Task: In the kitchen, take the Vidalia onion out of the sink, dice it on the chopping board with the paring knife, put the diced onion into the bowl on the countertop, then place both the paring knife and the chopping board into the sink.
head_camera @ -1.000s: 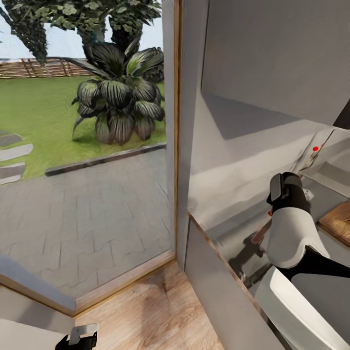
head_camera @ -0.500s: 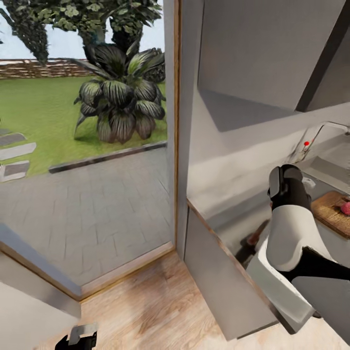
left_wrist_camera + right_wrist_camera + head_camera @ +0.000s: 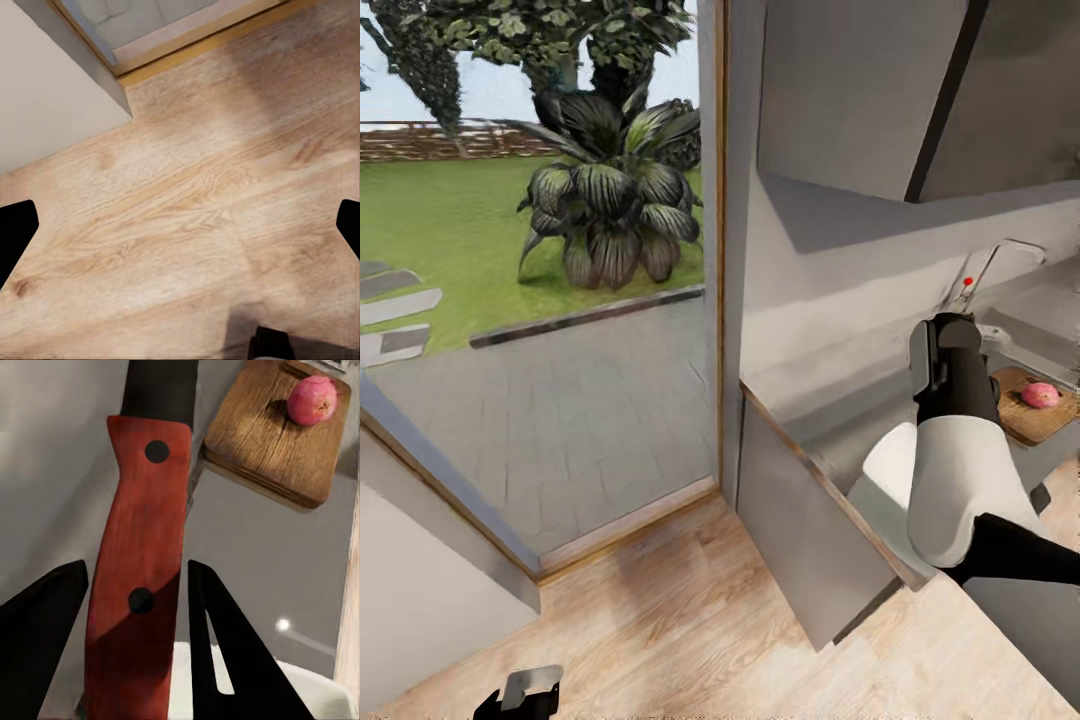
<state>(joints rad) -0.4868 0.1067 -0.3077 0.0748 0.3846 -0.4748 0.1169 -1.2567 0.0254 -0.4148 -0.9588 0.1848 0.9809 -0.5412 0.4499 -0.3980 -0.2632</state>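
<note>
The paring knife (image 3: 142,555) lies between the fingers of my right gripper (image 3: 135,607), its reddish handle with two dark rivets running lengthwise through the gap and the dark blade pointing away over the grey countertop (image 3: 255,547). My jaws look closed on the handle. I judge the knife light and stiff; the smooth handle could twist in a loose grip, so mid-handle between the rivets, well back from the blade, is the right hold.

Beyond the blade the onion (image 3: 312,399) sits whole on the chopping board (image 3: 270,442), near its far corner. It is round, firm and smooth-skinned, so I expect it to roll under a first cut unless the blade comes straight down on its top. From the head camera, onion (image 3: 1041,395) and board (image 3: 1032,410) lie past my right forearm, with the faucet (image 3: 985,280) behind them and the white bowl (image 3: 885,470) nearer me.

My left gripper (image 3: 180,225) hangs with its fingers wide apart over the wooden floor (image 3: 187,195), holding nothing.
</note>
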